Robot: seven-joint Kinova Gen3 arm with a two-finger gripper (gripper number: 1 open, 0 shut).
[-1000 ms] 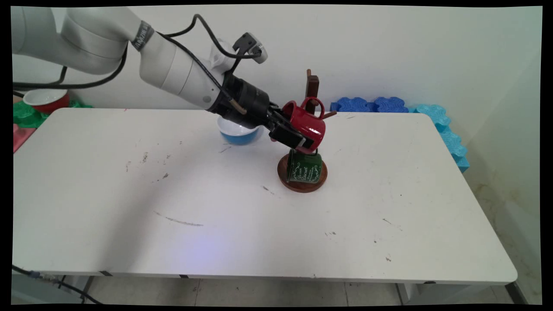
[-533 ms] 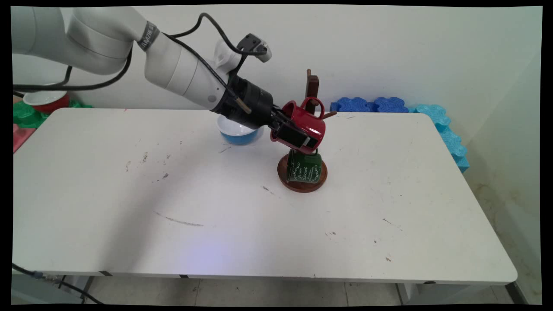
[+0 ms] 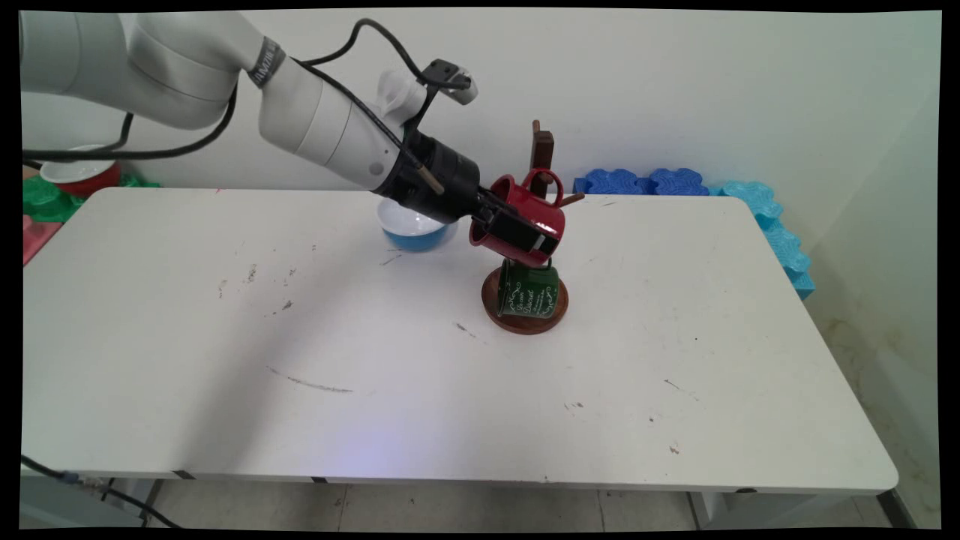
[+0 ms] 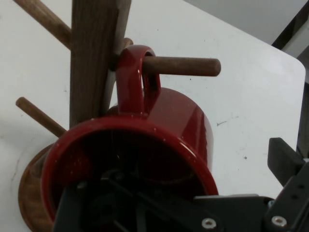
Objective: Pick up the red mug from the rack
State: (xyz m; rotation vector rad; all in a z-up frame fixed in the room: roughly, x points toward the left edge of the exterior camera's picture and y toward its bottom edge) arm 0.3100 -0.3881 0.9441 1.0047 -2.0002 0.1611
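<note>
A glossy red mug (image 3: 536, 210) hangs by its handle on a peg (image 4: 183, 66) of the wooden mug tree (image 3: 541, 150), mouth tilted toward the arm. My gripper (image 3: 517, 234) reaches in from the left and straddles the mug's wall. In the hand view the red mug (image 4: 174, 116) fills the middle, with one finger inside its mouth and the other finger (image 4: 286, 162) standing apart from its outer side, so my gripper (image 4: 207, 181) is open. A dark green mug (image 3: 529, 291) hangs lower on the tree, over its round base (image 3: 525, 324).
A blue bowl with a white inside (image 3: 412, 229) sits behind the gripper's wrist. Blue foam blocks (image 3: 645, 181) and cyan ones (image 3: 772, 232) line the table's far right edge. At the far left, off the table, stand a red bowl (image 3: 75, 172) and green pieces (image 3: 45, 199).
The arm has shifted a little right, sliding the fingers further along the red mug. The mug stays on its peg and the tree has not moved.
</note>
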